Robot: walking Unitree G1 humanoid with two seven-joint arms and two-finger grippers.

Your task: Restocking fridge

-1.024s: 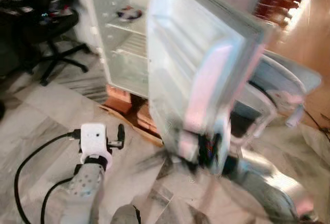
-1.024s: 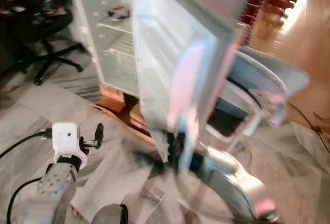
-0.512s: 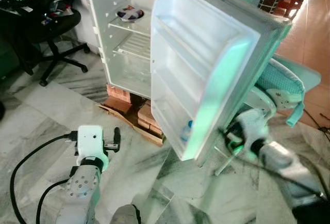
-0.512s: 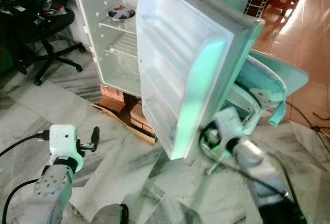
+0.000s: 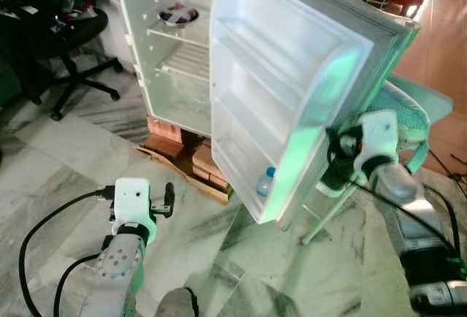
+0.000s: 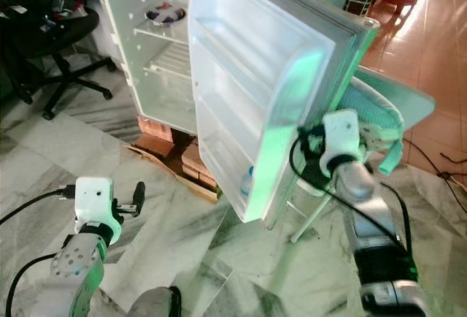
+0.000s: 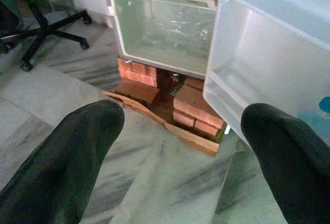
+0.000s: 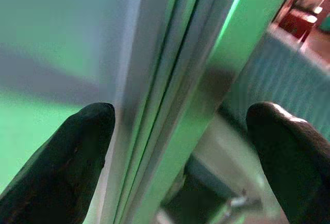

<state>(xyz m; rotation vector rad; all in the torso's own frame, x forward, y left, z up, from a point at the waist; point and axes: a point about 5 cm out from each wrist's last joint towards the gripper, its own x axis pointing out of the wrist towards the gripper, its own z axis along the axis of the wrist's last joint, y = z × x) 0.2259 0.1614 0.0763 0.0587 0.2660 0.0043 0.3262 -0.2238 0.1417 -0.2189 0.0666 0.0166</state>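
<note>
The white fridge (image 5: 182, 69) stands open, its door (image 5: 284, 90) swung out toward me. A small clear bottle with a blue cap (image 5: 266, 182) stands in the door's lowest shelf. A patterned bowl (image 5: 177, 16) sits on the upper shelf inside. My right gripper (image 5: 333, 165) is at the door's outer edge, open, one finger on each side of that edge (image 8: 170, 105) in the right wrist view. My left gripper (image 5: 168, 200) hangs low over the floor, open and holding nothing; its wrist view looks at the fridge's base between its fingers (image 7: 77, 141).
The fridge rests on red bricks (image 5: 179, 133) with a board in front. A black office chair (image 5: 66, 39) stands to the left. A teal folding chair (image 5: 405, 109) is behind the door, beside my right arm. Black cables (image 5: 40, 229) lie on the marble floor.
The view has steadied after blur. My right arm has moved across from under the door's lower corner to its outer edge. The left arm has barely moved.
</note>
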